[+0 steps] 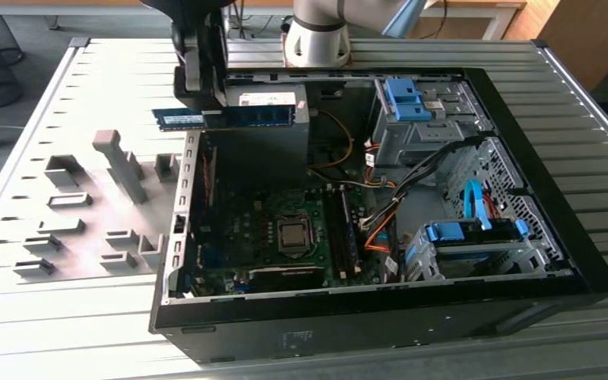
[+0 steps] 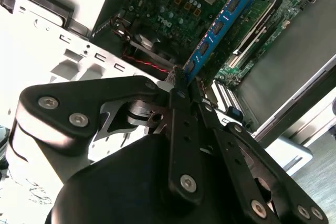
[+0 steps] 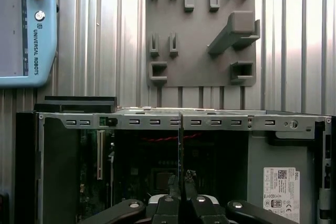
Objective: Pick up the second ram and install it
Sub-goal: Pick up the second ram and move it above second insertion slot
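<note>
fingers (image 2: 177,95) clamp the second ram (image 2: 220,24) near its middle over the open case (image 1: 389,317). held off-centre, it may tilt and miss its slot (image 1: 342,228).

The arm (image 1: 320,36) stands at twelve o'clock in the exterior view, and its gripper (image 1: 203,104) hangs at eleven o'clock, pointing straight down. Its fingers (image 2: 178,124) are pinched together on the second ram (image 1: 256,115).
</note>
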Controlling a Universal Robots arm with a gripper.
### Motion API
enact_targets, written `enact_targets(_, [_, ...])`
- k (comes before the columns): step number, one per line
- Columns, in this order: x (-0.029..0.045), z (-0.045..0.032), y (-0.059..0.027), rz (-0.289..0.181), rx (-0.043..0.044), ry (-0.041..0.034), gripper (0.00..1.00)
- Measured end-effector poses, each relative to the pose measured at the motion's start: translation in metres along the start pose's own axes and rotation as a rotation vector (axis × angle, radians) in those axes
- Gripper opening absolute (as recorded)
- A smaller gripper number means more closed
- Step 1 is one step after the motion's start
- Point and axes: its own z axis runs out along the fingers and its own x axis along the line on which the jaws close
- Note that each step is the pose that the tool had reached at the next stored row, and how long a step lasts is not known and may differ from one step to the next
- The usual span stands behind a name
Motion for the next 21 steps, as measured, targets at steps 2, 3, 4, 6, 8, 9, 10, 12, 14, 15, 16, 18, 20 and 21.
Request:
enact_targets(2, [0.0, 0.0, -0.0015, 0.0, 0.0, 0.0, 0.14])
enact_targets(3, [0.0, 0.0, -0.0024, 0.0, 0.0, 0.0001, 0.14])
enact_targets(4, [0.0, 0.0, -0.0032, 0.0, 0.0, 0.0, 0.14])
enact_targets(6, [0.0, 0.0, -0.0047, 0.0, 0.0, 0.0001, 0.14])
enact_targets(8, [0.0, 0.0, -0.0063, 0.0, 0.0, 0.0001, 0.14])
enact_targets(9, [0.0, 0.0001, -0.0071, 0.0, 0.0, 0.0, 0.14])
enact_targets(10, [0.0, 0.0, -0.0078, 0.0, 0.0, 0.0, 0.14])
enact_targets(12, [0.0, 0.0, -0.0095, 0.0, 0.0, 0.0, 0.14])
enact_targets(14, [0.0, 0.0, -0.011, 0.0, 0.0, 0.0001, 0.14])
enact_targets(15, [0.0, 0.0001, -0.0118, 0.0, 0.0, 0.0, 0.14])
enact_targets(16, [0.0, 0.0001, -0.0126, 0.0, 0.0, 0.0, 0.14])
enact_targets(18, [0.0, 0.0, -0.0142, 0.0, -0.0001, 0.0001, 0.14])
enact_targets(20, [-0.0001, 0.0001, -0.0158, 0.0, 0.0, 0.0, 0.14])
enact_targets(21, [-0.0001, 0.0001, -0.0165, 0.0, 0.0, 0.0001, 0.14])
